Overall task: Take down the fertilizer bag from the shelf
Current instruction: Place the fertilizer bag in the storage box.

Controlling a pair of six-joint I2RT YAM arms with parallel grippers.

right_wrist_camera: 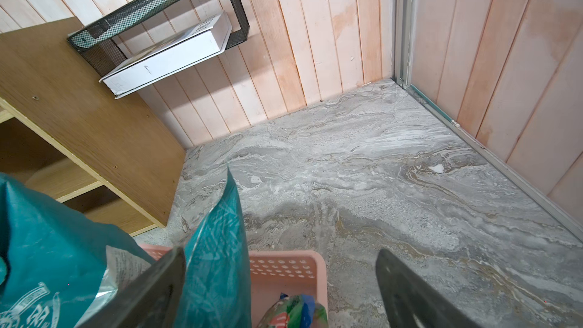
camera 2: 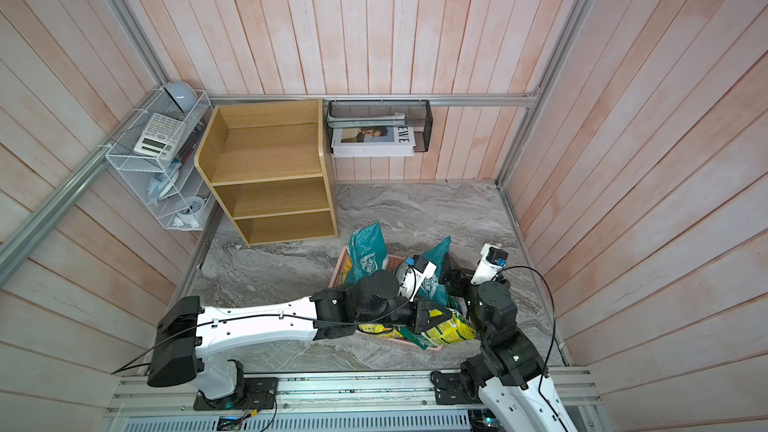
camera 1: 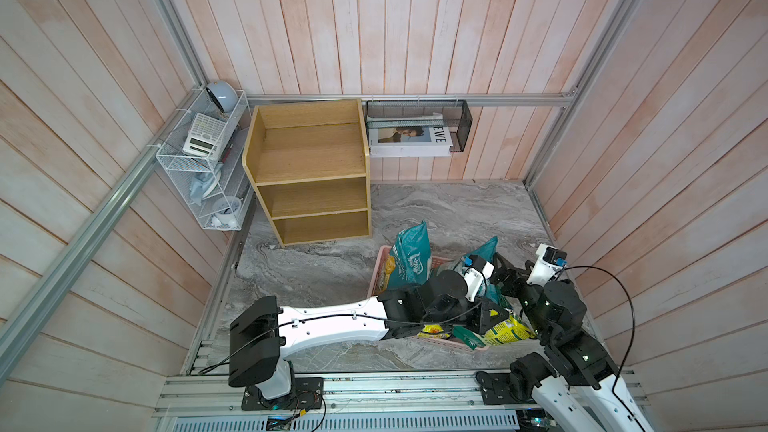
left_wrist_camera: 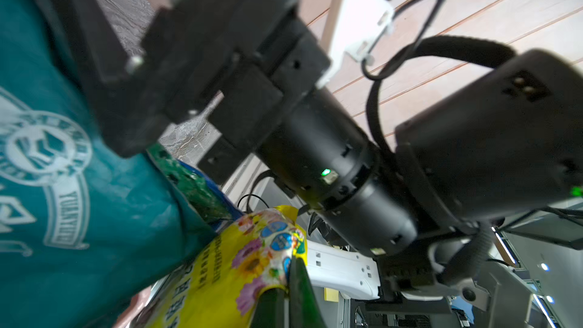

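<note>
1. Left of the shelf (camera 1: 307,172), a white wire rack (camera 1: 176,162) hangs on the wall. Its top tier holds a calculator (camera 1: 203,135) and a grey-blue round object (camera 1: 222,95). A lower tier holds a pale cloth (camera 1: 199,187).
2. The shelf stands against the back wall, and its three tiers show only wood.
3. Just right of the shelf's top tier, a black mesh basket (camera 1: 461,118) holds a white book (camera 1: 409,141) lying flat.
4. In front of the shelf and to its right, a pink basket (camera 1: 380,268) holds two upright teal bags (camera 1: 409,259) and some smaller packets.
5. The yellow fertilizer bag (camera 1: 509,328) is off the shelf, well in front of it and to the right, at the pink basket's near corner. The left gripper (left_wrist_camera: 288,276) is pressed together, pinching the bag's edge.
6. Farthest right of the shelf, the right gripper (right_wrist_camera: 280,250) is spread wide above the pink basket's rim, and a teal bag's corner lies just beside one finger.
7. A grey marbled bench (camera 1: 457,209) carries the shelf and the pink basket. Pale pink plank walls (camera 1: 415,22) with aluminium rails close in three sides.
</note>
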